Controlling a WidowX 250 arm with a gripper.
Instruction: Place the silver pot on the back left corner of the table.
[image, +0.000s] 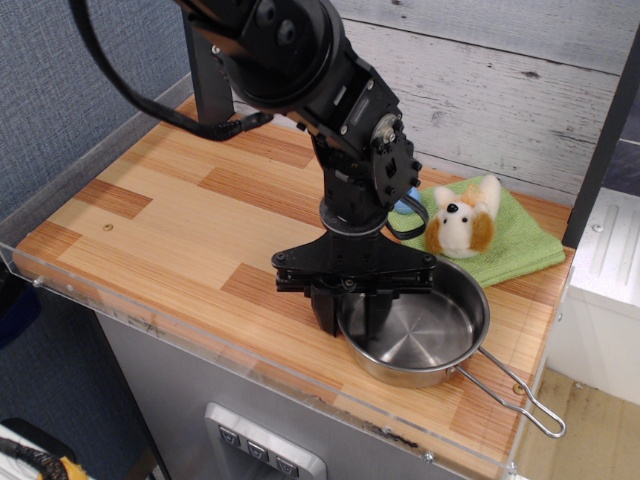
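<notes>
The silver pot (425, 335) sits at the front right of the wooden table (160, 220), its wire handle (515, 397) pointing to the front right corner. My black gripper (348, 316) is down at the pot's left rim, with one finger outside the rim and one inside the pan. The jaws are drawn close together on the rim. The pot rests on the table. The back left corner of the table lies far to the left, beside a black post (205, 95).
A green cloth (515, 255) with a white and orange plush dog (460, 225) lies behind the pot at the back right. A small blue item (404, 204) is mostly hidden behind my arm. A clear acrylic edge (150, 325) runs along the table's front.
</notes>
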